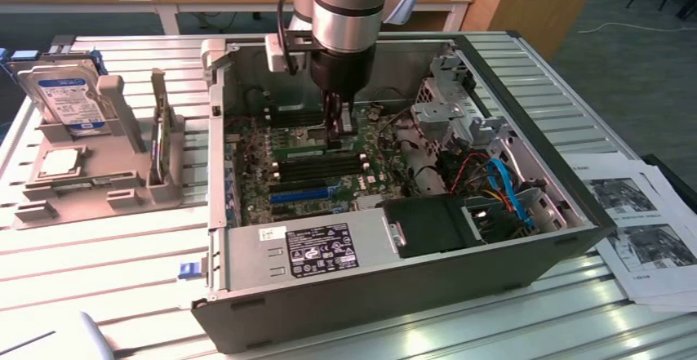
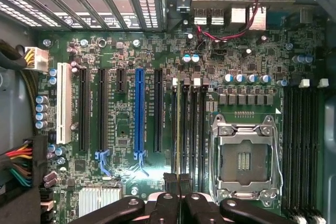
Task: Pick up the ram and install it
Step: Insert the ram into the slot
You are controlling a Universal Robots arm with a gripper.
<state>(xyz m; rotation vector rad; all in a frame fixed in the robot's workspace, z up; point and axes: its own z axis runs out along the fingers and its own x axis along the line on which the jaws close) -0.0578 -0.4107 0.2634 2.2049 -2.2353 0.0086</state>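
1. Ram (image 2: 178,129) shows edge-on in the wrist view, as a thin olive-green line. It lies along the black memory slots (image 2: 195,129), between the blue slot (image 2: 139,111) and the processor socket (image 2: 243,156). Its chips and label are hidden, and I cannot tell if it sits fully in a slot.
2. Open computer case (image 1: 381,295) lies on its side on the slatted table (image 1: 98,270), with the motherboard (image 1: 256,152) facing up.
3. Robot arm (image 1: 346,9) comes down into the case. Its upper part is cut off by the picture edge, and it hides a piece of the board behind it.
4. Printed sheets (image 1: 642,229) lie at the exterior view's right of the case. They are partly cut off, and their text is too small to read.
5. On the exterior view's left stands a grey holder (image 1: 82,176) with a hard drive (image 1: 74,99) leaning in it. Its blue and white label carries writing that I cannot read. A thin plate (image 1: 163,152) stands on edge in the same holder, and I cannot tell what it is.
6. One black and white label (image 1: 318,250) is on a metal box (image 1: 250,254) inside the case. It has symbols, but no word is readable.
7. Both fingers (image 2: 171,182) of the gripper (image 2: 179,181) are almost together, closed on one end of the ram. The ram's edge runs straight into the narrow gap between them.
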